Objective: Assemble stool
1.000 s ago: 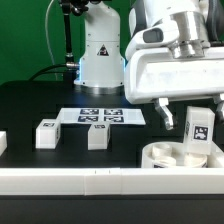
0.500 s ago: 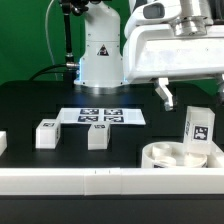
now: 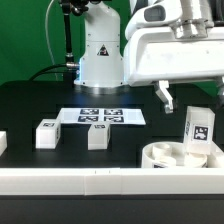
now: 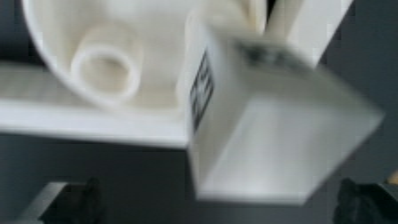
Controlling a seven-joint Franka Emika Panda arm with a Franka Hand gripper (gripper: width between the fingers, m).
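Observation:
The round white seat lies at the exterior view's right, by the front rail. One white leg with a square tag stands upright in it. My gripper is open above that leg, one finger on each side and clear of it. In the wrist view the leg fills the middle, the seat with a round socket lies beside it, and my gripper holds nothing. Two more legs stand loose on the black table.
The marker board lies flat behind the two loose legs. A long white rail runs along the front edge. A small white piece shows at the exterior view's left edge. The robot base stands behind.
My gripper has let go of the upright leg and risen above it. The leg stays standing in the seat. Since half a second ago almost nothing has moved.

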